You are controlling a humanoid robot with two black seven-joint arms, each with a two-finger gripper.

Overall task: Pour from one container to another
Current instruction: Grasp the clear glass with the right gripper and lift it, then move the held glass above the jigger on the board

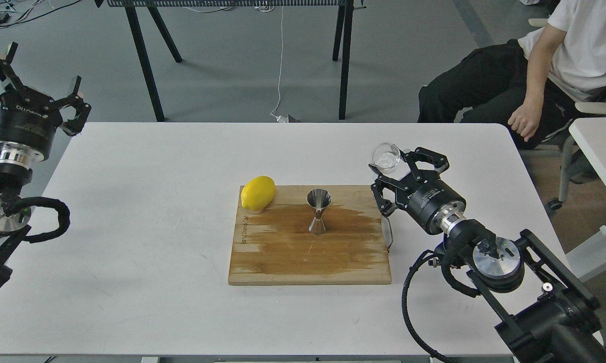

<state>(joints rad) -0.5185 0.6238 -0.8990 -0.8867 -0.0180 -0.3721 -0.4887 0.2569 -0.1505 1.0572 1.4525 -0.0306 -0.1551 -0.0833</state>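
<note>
The glass cup (386,157) was small and clear, its round mouth tipped toward me so I looked partly into it, with a faint pale glint low inside. I could not tell whether it held any liquid. It sat at the tip of my right claw (389,174), off the right edge of the wooden board (310,252) and above the white table (146,212), well apart from the jigger (319,210).

The jigger was shiny steel, pinched at the waist like an hourglass, standing upright near the middle of the board with its wider mouth up. The wood around and below it was darker in a broad patch. A yellow lemon (258,192) lay at the board's far left corner, apart from the jigger.

My right claw was closed narrowly about the cup, its black fingers (424,156) bracketing the glass from behind and below, the wrist angled up and to the left. A thin wire loop (388,234) hung below the claw, beside the board's right edge.

My left claw (43,75) was raised beyond the table's left edge, its fingers spread wide and holding nothing.
</note>
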